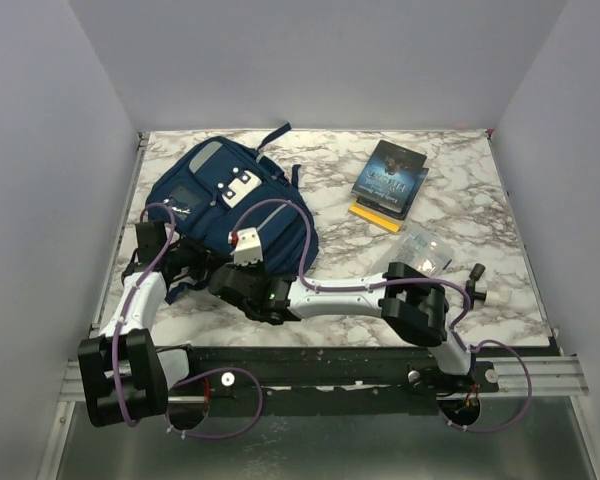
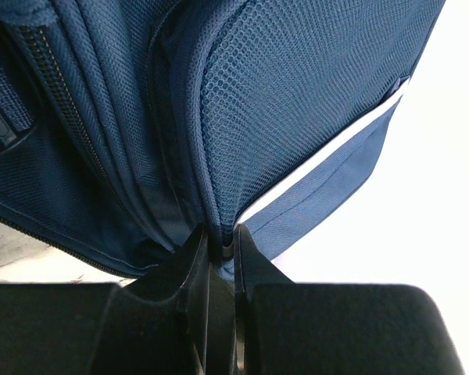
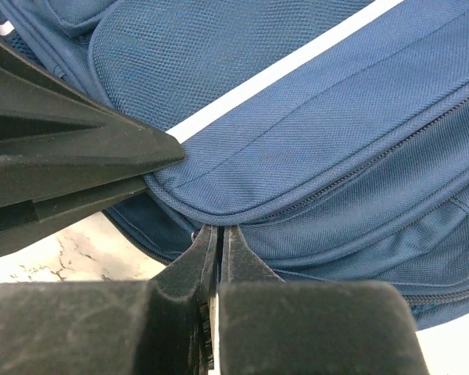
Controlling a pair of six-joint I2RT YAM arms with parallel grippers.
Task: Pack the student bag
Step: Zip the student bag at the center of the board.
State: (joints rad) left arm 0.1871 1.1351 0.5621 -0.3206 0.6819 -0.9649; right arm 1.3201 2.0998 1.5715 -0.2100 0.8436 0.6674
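Bag [image 1: 220,200] on the far left part of the bench [image 1: 480,200], lying flat with its front pockets upward; both arms reach its near edge. The left gripper [image 2: 221,238] is closed on a fold of blue fabric at the seam beside the mesh panel [image 2: 297,94]. The right gripper [image 3: 219,233] is closed tight at the bag's lower rim, just beside the left one. Whether it has caught a zip pull, a thin edge of cloth or nothing cannot be told, because the jaws hide the contact. Books [image 1: 390,178] and a clear pouch [image 1: 425,248] lie on the right, well apart from the bag and not yet packed.

Step in hand, as judged: opening the bag so that these items can go in. The left gripper should act as an anchor and hold its fold taut without lifting. The right gripper should draw along the line of the zip [image 3: 359,168], not across it, and slowly. If the rim does not follow the first small pull, the grip is likely empty and should be retaken deeper. The main risks are the whole bag sliding over the smooth bench, cloth slipping from the anchor, and the two close-set grippers knocking together.
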